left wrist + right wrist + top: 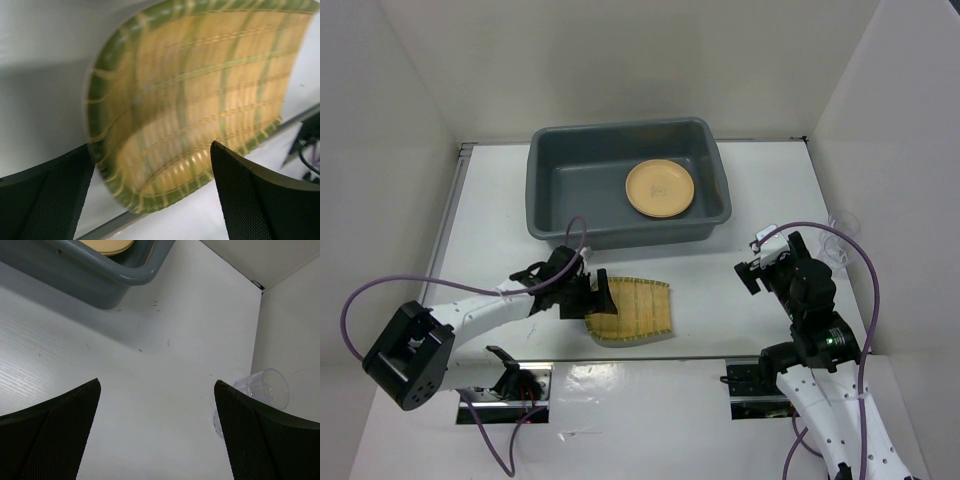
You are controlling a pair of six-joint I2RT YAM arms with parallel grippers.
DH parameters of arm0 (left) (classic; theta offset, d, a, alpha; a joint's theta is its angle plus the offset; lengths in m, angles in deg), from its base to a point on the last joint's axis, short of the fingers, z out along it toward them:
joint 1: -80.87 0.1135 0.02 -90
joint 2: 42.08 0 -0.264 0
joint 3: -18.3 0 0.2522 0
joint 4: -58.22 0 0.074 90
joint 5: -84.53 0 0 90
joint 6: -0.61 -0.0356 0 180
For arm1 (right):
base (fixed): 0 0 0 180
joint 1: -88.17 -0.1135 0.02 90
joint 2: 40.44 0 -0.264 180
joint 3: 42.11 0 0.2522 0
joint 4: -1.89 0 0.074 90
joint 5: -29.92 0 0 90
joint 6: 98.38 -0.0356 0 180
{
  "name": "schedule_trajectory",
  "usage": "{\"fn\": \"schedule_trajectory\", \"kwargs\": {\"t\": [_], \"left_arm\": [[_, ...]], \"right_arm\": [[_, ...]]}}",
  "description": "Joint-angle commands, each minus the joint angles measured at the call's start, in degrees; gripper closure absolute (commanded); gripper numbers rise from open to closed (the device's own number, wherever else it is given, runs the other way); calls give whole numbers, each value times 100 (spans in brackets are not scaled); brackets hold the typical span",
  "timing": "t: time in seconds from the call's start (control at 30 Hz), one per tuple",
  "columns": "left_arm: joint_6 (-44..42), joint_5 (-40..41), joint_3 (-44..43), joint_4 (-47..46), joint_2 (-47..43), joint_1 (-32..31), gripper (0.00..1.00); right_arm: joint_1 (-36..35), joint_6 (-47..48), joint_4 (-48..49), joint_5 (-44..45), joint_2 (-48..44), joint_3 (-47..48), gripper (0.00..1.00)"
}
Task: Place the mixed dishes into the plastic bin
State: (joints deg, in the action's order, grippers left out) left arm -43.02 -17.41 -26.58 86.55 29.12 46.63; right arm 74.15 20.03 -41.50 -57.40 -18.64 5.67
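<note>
On the white table [720,310], just in front of the grey bin [620,238], lies the woven tray [638,308]; the left gripper [592,297] sits at its left edge, jaws spread wide and gripping nothing, the tray's rim showing between the fingers [45,200] in the wrist view, somewhat blurred; one yellow plate [660,188] rests inside the bin, toward its right side; the right gripper [758,262] hangs over bare table right of the bin, equally wide and empty; a clear cup [264,387] stands upright near the right wall [290,315].
</note>
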Motion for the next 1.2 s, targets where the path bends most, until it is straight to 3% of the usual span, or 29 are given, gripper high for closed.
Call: {"fn": "schedule_trajectory", "kwargs": {"t": [0.0, 0.23, 0.37, 0.4, 0.5, 0.53, 0.57, 0.63, 0.8, 0.93, 0.97, 1.17], "left_arm": [[-172, -510, 386, -910, 201, -21, 0], [-234, -993, 633, -1606, 360, -21, 14], [-286, -1222, 746, -1755, 719, -21, 42], [-286, -1223, 747, -1816, 790, -21, 59], [-391, -1293, 747, -1748, 1080, -21, 83], [-392, -1293, 695, -1747, 1132, -82, 97], [-444, -1293, 694, -1555, 1203, -83, 100], [-524, -1293, 379, -1309, 1125, -249, 100], [-1084, -1599, -990, 527, 484, -435, 100], [-1323, -2214, -2993, 1950, 412, -171, 100], [-1323, -2329, -3937, 2110, 508, -119, 100], [-1534, -2602, -7290, 3446, 2001, 74, 100]], "right_arm": [[-57, 7, 221, 66, -44, -45, 1], [-57, 7, 221, 119, -44, -45, 1], [-57, 7, 221, 119, -44, -45, 1], [-57, 7, 221, 119, -44, -45, 1], [-57, 7, 221, 119, -44, -45, 1], [-57, 7, 221, 119, -44, -45, 1], [-57, 7, 221, 119, -44, -45, 1], [-57, 7, 221, 119, -44, -45, 1], [-57, 7, 273, 180, -149, -45, 1], [-57, -45, 326, 242, -272, -97, 1], [-57, -45, 326, 242, -273, -97, 1], [-109, -45, 326, 242, -273, -97, 1]]}}
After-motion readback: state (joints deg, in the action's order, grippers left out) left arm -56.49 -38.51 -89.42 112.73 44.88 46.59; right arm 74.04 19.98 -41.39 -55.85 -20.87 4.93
